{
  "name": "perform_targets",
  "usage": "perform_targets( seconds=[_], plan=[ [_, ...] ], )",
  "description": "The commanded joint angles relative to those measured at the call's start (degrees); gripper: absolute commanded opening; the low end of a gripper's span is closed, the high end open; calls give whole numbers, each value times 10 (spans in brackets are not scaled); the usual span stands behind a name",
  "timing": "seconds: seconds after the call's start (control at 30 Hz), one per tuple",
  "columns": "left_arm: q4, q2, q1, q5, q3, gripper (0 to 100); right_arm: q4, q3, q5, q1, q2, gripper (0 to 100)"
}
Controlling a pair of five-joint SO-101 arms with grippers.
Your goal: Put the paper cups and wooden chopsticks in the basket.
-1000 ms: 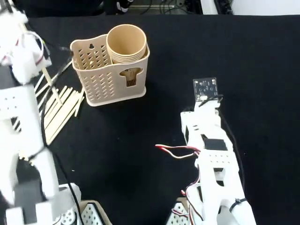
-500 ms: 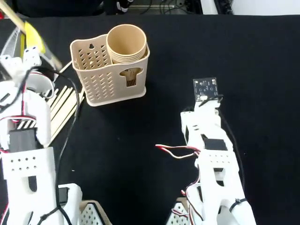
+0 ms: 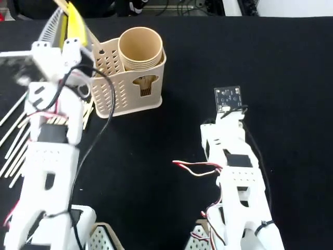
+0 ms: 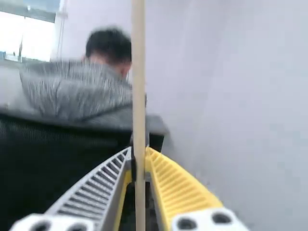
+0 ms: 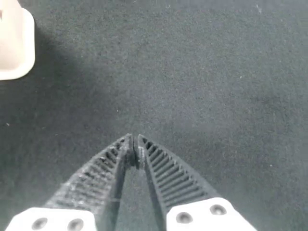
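Our left gripper (image 3: 63,10) has swung up from the loose chopsticks (image 3: 14,143), which now lie below and behind it. It hangs just beside the basket (image 3: 119,101), jaws clamped on one wooden chopstick (image 4: 138,72), pale, thin and straight. We judge the drop-in is near. Paper cups (image 3: 140,49) sit nested in the basket beyond. Our right gripper (image 5: 131,142) rests closed and empty, well apart from the basket.

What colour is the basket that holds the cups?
The basket is beige with rows of small holes, seen best in the high view.
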Motion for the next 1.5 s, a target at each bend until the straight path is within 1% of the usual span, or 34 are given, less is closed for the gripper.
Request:
perform_targets(
  seconds=[0.0,0.33,0.37,0.43,0.5,0.57,0.67,0.7,0.77,0.87,0.93,1.03,1.1,1.27,1.33,1.4,1.47],
  plan=[
    [-21,76,5,-4,0,29,-13,-2,4,-3,-15,13],
    [-20,54,9,-4,82,35,-13,-3,4,-3,-15,13],
    [-19,52,9,-4,90,48,-13,-3,4,-3,-15,13],
    [-18,50,10,-4,109,111,-13,-3,4,-3,-15,13],
    [12,50,10,-4,107,157,-13,-3,4,-3,-15,13],
    [101,50,5,-9,71,166,-13,-3,4,-3,-15,13],
    [335,57,0,-82,-61,181,-13,-2,4,-3,-15,13],
    [414,62,0,-91,-110,182,-13,-2,4,-3,-15,13],
    [546,76,-1,-93,-201,181,-13,-2,4,-3,-15,13],
    [703,82,-21,-94,-322,181,-13,-2,4,-3,-15,13],
    [777,85,-36,-97,-391,181,-13,-2,4,-3,-15,13],
    [869,91,-79,-137,-465,181,-11,0,18,-3,-15,13],
    [915,103,-105,-173,-489,182,-13,5,21,-3,-17,13],
    [1009,183,-190,-314,-491,180,-13,6,22,-3,-17,13],
    [1031,239,-230,-365,-492,180,-13,7,22,-3,-17,13],
    [1029,298,-269,-401,-495,180,-13,7,22,-3,-17,13],
    [1019,359,-292,-425,-495,180,-13,7,22,-3,-17,13]
  ],
)
